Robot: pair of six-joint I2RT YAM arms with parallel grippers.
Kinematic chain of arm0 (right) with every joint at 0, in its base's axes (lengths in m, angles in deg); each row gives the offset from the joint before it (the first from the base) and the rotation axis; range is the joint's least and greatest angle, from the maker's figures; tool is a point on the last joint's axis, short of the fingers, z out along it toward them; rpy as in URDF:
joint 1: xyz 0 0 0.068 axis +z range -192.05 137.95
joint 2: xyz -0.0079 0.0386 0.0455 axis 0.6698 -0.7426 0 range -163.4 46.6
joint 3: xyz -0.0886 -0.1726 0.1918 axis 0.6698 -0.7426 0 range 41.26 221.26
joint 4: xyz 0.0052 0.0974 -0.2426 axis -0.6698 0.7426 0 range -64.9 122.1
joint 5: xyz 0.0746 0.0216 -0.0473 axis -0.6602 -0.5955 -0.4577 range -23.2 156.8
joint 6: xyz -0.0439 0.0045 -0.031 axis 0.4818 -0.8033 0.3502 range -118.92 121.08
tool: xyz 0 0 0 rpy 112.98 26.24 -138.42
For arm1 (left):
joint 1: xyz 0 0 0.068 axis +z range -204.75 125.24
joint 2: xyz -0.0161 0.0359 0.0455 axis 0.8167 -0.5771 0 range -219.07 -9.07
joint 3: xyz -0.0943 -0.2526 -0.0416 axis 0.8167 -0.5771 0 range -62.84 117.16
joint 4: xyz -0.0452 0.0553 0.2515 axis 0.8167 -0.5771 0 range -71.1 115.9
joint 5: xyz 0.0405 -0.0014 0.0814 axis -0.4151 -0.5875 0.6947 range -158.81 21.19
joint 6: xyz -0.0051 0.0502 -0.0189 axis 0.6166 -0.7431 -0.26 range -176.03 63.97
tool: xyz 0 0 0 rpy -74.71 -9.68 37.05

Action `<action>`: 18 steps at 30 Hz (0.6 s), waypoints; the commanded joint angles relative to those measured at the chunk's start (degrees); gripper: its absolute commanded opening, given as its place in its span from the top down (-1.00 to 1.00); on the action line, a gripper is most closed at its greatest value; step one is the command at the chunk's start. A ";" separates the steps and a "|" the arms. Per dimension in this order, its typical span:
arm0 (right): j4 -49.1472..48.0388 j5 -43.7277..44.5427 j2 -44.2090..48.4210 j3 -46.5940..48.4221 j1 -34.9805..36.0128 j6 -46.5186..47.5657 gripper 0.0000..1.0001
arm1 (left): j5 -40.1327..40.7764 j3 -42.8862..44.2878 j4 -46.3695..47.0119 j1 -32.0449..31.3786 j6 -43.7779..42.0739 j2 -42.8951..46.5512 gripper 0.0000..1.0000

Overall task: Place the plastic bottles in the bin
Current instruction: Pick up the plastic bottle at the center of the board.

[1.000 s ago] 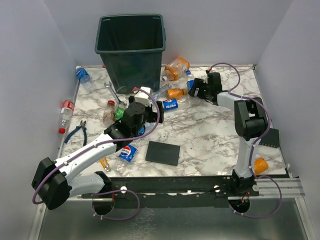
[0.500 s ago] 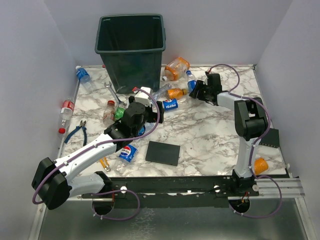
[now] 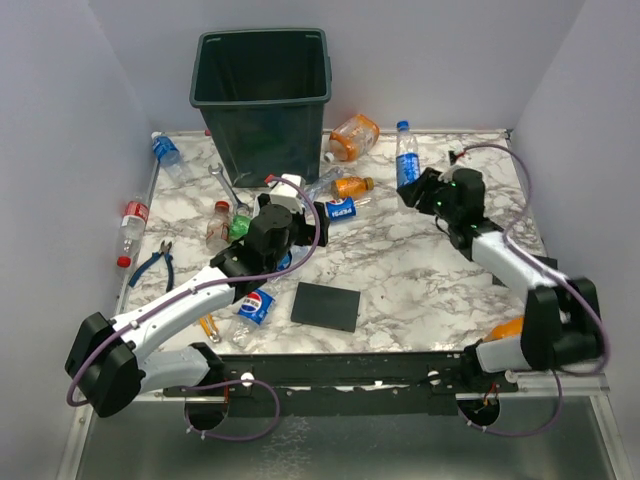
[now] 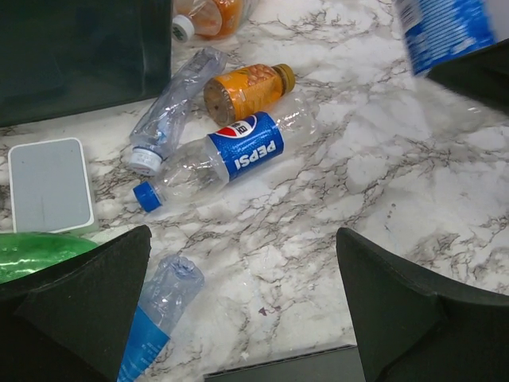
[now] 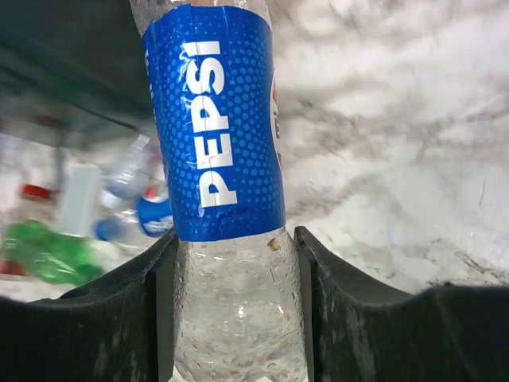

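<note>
My right gripper (image 3: 418,188) is shut on a clear Pepsi bottle (image 3: 406,158), held upright off the table right of the bin (image 3: 262,95). In the right wrist view both fingers press the bottle (image 5: 231,302) below its blue label, the right gripper (image 5: 235,235) around it. My left gripper (image 3: 272,222) hovers open in front of the bin, and the left gripper (image 4: 242,232) has nothing held between its fingers. Ahead of it lie a Pepsi bottle (image 4: 238,151), an orange bottle (image 4: 242,91) and a clear bottle (image 4: 171,107). More bottles lie scattered (image 3: 130,222) (image 3: 255,305) (image 3: 353,135).
A wrench (image 3: 225,185) and pliers (image 3: 155,262) lie on the left half of the marble table. A flat black plate (image 3: 326,305) sits near the front middle. A white box (image 4: 49,185) and a green bottle (image 4: 40,251) lie by my left fingers. Walls close three sides.
My right gripper closed on the Pepsi bottle beside the orange one, lifted it upright and pulled back to the right. The left arm has not moved.
</note>
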 commanded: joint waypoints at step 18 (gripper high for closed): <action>-8.84 -26.04 65.06 -33.17 2.88 -7.48 0.39 | -24.10 9.50 26.92 1.17 15.17 -2.74 -0.98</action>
